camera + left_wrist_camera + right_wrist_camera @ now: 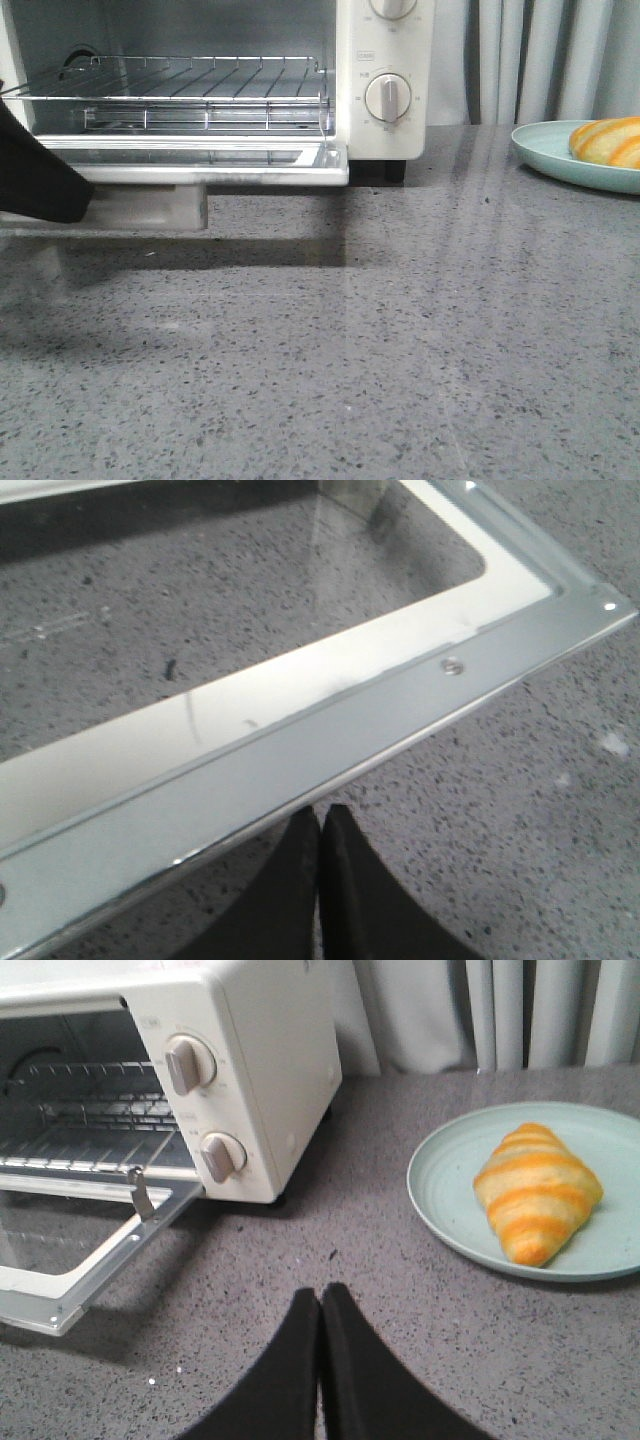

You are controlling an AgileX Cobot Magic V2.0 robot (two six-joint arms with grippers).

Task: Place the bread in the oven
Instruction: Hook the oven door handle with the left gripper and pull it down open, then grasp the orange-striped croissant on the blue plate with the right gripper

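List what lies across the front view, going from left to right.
Left arm → wire rack in the open oven → lower dial → curtain → plate → bread.

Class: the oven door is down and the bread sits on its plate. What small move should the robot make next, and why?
Probably open the right gripper and reach toward the bread. Its fingers are closed and empty, the bread lies untouched on the plate, and the oven already stands open with its rack bare.
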